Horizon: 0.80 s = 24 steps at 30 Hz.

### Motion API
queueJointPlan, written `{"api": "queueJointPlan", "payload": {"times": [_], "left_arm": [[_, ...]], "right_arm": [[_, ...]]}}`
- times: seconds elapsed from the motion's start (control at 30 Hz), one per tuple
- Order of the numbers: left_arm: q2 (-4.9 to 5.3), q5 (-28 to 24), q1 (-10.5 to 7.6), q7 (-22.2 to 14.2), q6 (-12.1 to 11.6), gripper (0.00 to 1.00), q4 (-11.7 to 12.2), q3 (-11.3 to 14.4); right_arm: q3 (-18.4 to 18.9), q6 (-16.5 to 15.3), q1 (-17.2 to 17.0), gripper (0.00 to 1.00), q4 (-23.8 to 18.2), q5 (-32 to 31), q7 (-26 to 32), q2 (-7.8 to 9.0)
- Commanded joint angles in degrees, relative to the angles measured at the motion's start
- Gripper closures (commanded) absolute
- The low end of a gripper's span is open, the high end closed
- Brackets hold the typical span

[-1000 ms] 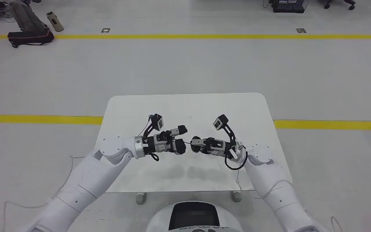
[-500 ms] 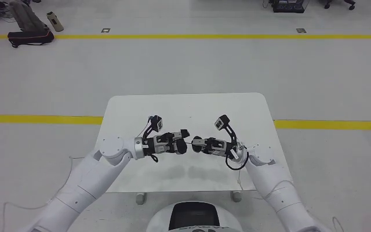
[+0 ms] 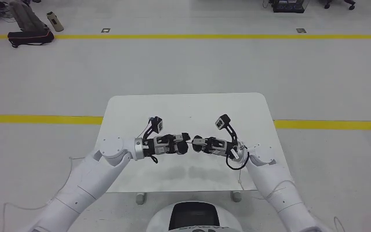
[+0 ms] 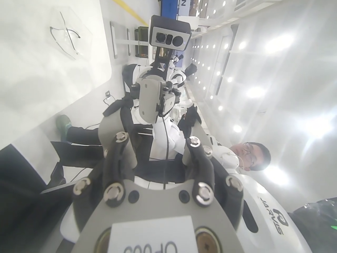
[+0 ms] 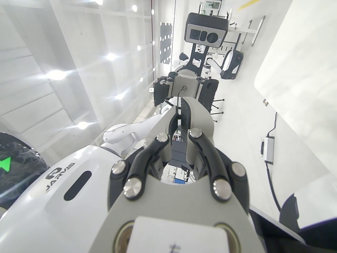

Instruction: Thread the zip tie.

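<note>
A thin black zip tie (image 3: pixel 189 141) spans the small gap between my two grippers above the middle of the white table (image 3: pixel 174 110). My right gripper (image 5: pixel 180 110) is shut on the ribbed strap of the zip tie (image 5: pixel 181 118), whose free end points at the left gripper (image 5: pixel 184 88). My left gripper (image 4: pixel 154 117) is open, fingers well apart. The strap (image 4: pixel 163 146) runs between them toward its palm without either pad touching it. From above, the left gripper (image 3: pixel 183 143) and right gripper (image 3: pixel 196 142) face each other, tip to tip.
A clear flat tray (image 4: pixel 65 35) with a few spare zip ties lies on the table beyond the right arm. The table top is well below the grippers. Yellow floor lines (image 3: pixel 185 36) run behind the table.
The left gripper has dropped slightly and partly closed, its fingers looking closer together from above. The gap between the two grippers has shrunk a little. The right arm has hardly moved.
</note>
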Motion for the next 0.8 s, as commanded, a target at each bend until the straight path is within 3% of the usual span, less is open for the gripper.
{"api": "queueJointPlan", "payload": {"times": [0.0,0.77], "left_arm": [[0.02,0.2,0.03,-0.1,0.2,0.62,0.0,0.0],[0.08,4.6,-0.20,-0.4,1.1,0.81,-0.4,0.4]], "right_arm": [[-0.1,0.1,0.0,1.00,0.0,-0.1,-0.1,0.13],[-2.5,0.8,0.3,1.00,0.1,-3.7,-3.9,1.22]]}}
